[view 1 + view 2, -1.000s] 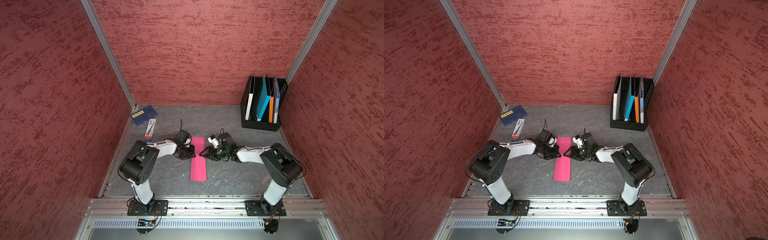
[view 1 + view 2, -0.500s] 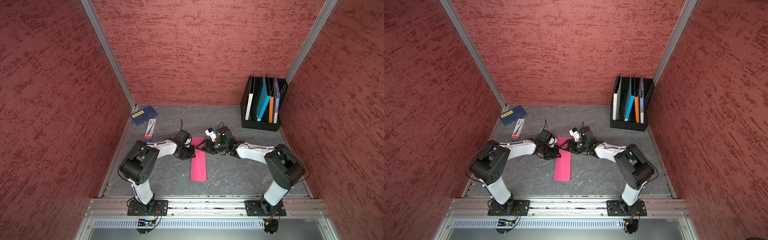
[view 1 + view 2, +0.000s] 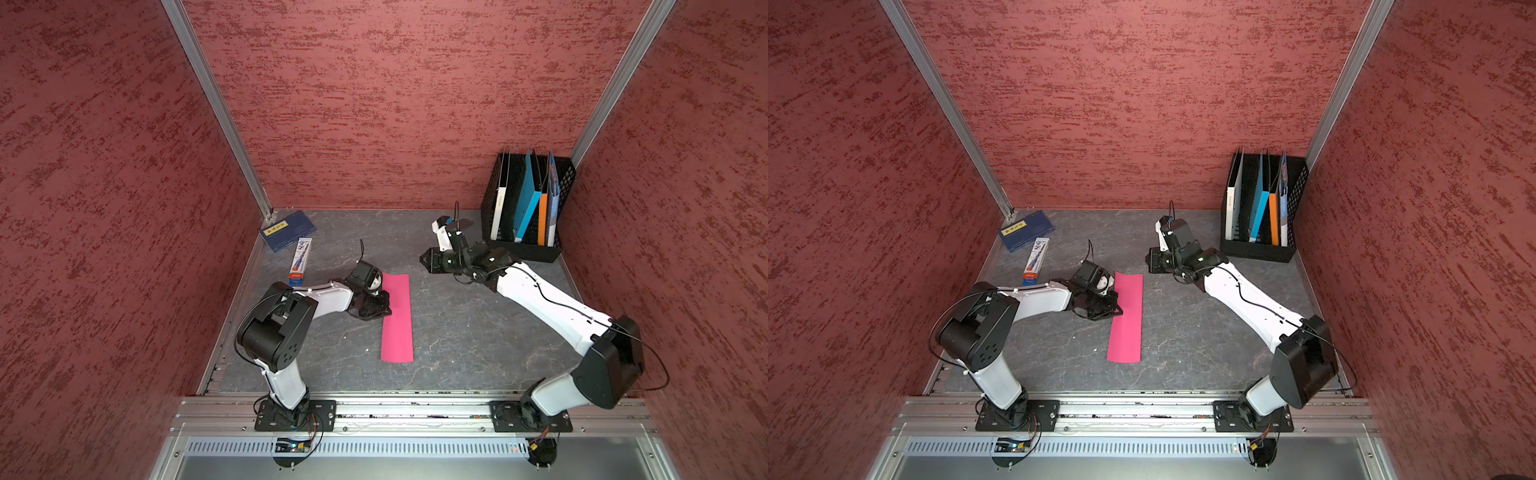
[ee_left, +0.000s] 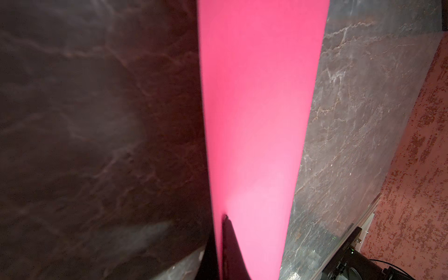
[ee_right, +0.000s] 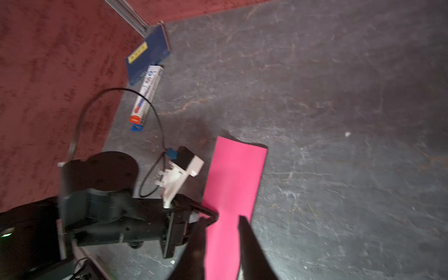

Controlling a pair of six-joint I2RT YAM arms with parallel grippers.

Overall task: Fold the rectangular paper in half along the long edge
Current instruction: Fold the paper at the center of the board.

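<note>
rectangular paper [image 3: 397, 328] lies flat mid-cell on the grey marbled surface [image 3: 465, 340]. It's a narrow pink strip, long axis front-to-back, in both top views [image 3: 1125, 332].

left pincer [image 3: 385, 309] is closed, tips at the paper's left long edge, back half. In the left wrist view a dark fingertip [image 4: 229, 242] sits over the pink [image 4: 254, 109]; can't tell whether it's pinching or just pressing. The left forearm [image 3: 328, 297] lies low just beside the strip and blocks that side.

right pincer [image 3: 424, 262] is raised, off the paper to its back-right, jaws partly apart, empty. In the right wrist view its fingers [image 5: 248, 242] are blurred, with pink [image 5: 232, 181] showing between them.

Near the right pincer, back-right: black mesh file rack [image 3: 528, 251] holding a blue folder [image 3: 525, 199] and an orange folder [image 3: 542, 216].

Back-left corner: navy booklet [image 3: 286, 230] with a slim white-and-blue carton [image 3: 300, 259] just beside it, both well apart from the paper.
</note>
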